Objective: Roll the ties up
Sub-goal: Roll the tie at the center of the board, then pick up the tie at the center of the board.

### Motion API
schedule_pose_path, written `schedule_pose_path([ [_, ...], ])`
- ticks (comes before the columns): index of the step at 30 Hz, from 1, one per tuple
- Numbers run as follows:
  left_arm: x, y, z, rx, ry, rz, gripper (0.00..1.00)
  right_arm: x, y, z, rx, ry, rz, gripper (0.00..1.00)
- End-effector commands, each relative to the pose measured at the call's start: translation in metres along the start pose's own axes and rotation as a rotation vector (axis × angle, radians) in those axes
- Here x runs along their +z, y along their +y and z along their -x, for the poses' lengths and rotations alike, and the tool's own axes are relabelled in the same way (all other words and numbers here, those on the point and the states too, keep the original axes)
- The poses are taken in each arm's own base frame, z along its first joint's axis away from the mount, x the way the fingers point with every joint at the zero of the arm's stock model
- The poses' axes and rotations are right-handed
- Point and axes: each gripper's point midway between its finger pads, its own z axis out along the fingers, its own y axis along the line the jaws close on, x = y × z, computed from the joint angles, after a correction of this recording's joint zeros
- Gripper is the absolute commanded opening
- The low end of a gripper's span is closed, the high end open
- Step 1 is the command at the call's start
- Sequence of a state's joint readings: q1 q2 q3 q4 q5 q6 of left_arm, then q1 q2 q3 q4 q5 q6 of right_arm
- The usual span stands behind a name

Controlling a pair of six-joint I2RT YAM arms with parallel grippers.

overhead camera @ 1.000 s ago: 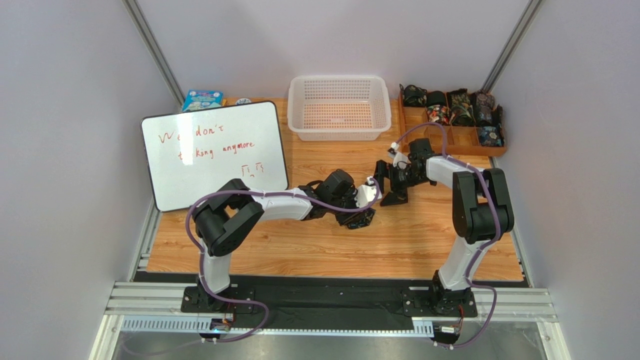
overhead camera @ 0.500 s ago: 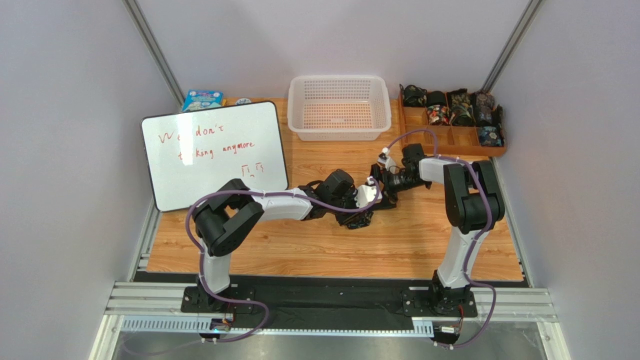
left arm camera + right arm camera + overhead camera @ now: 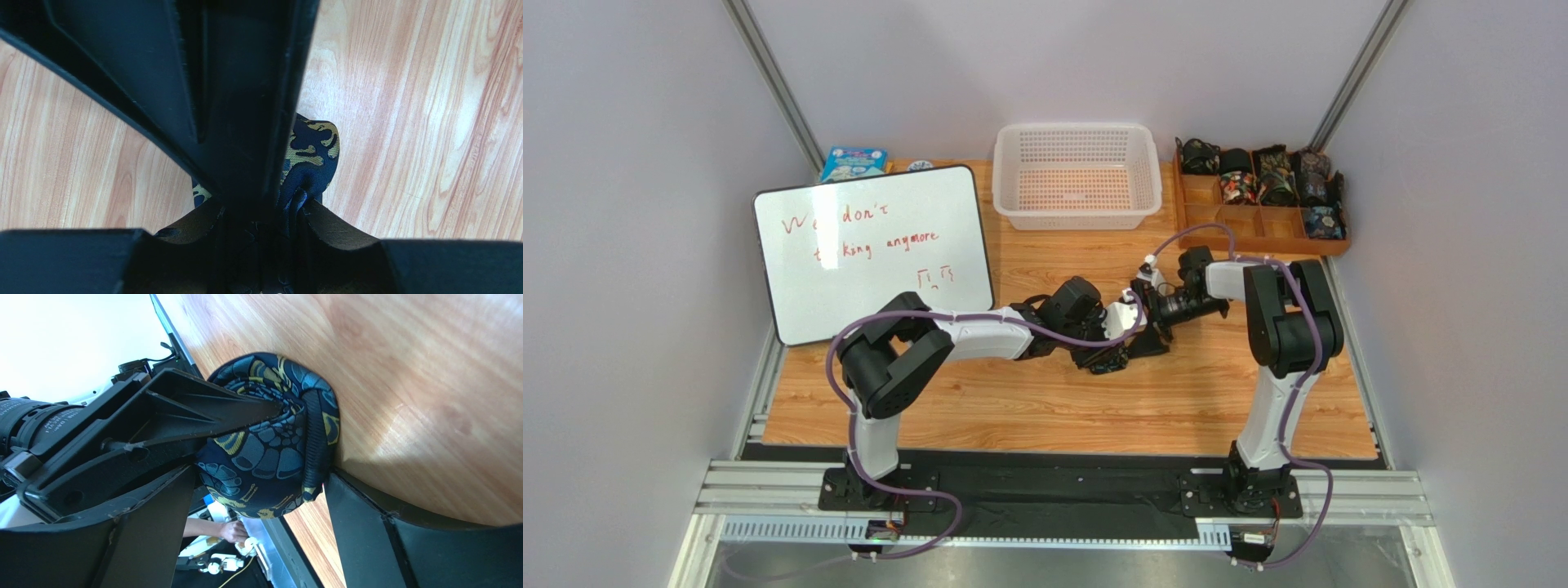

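Observation:
The tie is rolled into a tight dark coil with teal and yellow paisley, lying on the wooden table. My left gripper is shut, its fingers pinching into the centre of the coil. The pinched fabric also shows in the left wrist view, at my left gripper. My right gripper is open, and in its own view a finger stands on each side of the coil, touching its edges. In the top view the grippers partly hide the coil.
A wooden tray at the back right holds several rolled ties. A white basket stands at the back centre. A whiteboard lies at the left, with a blue box behind it.
My right gripper has swung left and down to my left gripper and now straddles the coil. My left arm has barely moved.

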State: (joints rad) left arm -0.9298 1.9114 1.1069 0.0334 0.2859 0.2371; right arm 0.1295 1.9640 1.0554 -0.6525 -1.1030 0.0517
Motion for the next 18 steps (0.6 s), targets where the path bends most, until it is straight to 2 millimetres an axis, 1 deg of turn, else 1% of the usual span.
schedule_pose_path([
  [1,-0.001,-0.016,-0.067,-0.043,0.215,-0.041,0.18,0.000,0.009,-0.005,-0.003,0.012,0.048,0.82],
  [3,0.000,-0.017,-0.066,-0.042,0.216,-0.041,0.18,0.001,0.009,-0.003,0.002,0.011,0.054,0.73],
  [4,0.000,-0.016,-0.067,-0.042,0.220,-0.040,0.18,0.001,0.007,-0.002,0.004,0.013,0.054,0.62],
  [6,0.000,-0.016,-0.067,-0.043,0.222,-0.039,0.18,0.002,0.006,-0.003,0.005,0.016,0.051,0.48],
  [7,-0.001,-0.016,-0.066,-0.045,0.219,-0.037,0.18,0.002,0.004,-0.003,0.003,0.014,0.047,0.33],
  [9,-0.001,-0.017,-0.067,-0.048,0.218,-0.039,0.18,0.002,0.003,-0.004,-0.001,0.014,0.033,0.19],
  [10,-0.001,-0.017,-0.066,-0.050,0.218,-0.039,0.18,0.002,0.002,-0.004,-0.001,0.014,0.028,0.05],
  [11,-0.002,-0.017,-0.067,-0.053,0.219,-0.038,0.18,0.002,0.002,-0.004,-0.005,0.012,0.022,0.00],
  [14,-0.003,-0.016,-0.064,-0.059,0.215,-0.034,0.26,0.000,0.002,-0.003,-0.016,0.005,0.006,0.00],
  [15,-0.005,-0.017,-0.061,-0.057,0.207,-0.036,0.35,0.000,0.001,-0.003,-0.017,0.001,-0.003,0.00],
  [17,-0.009,-0.017,-0.055,-0.058,0.191,-0.035,0.47,-0.002,0.002,-0.001,-0.025,-0.006,-0.018,0.00],
  [18,-0.015,-0.017,-0.044,-0.055,0.159,-0.037,0.57,-0.004,0.002,0.000,-0.036,-0.017,-0.034,0.00],
])
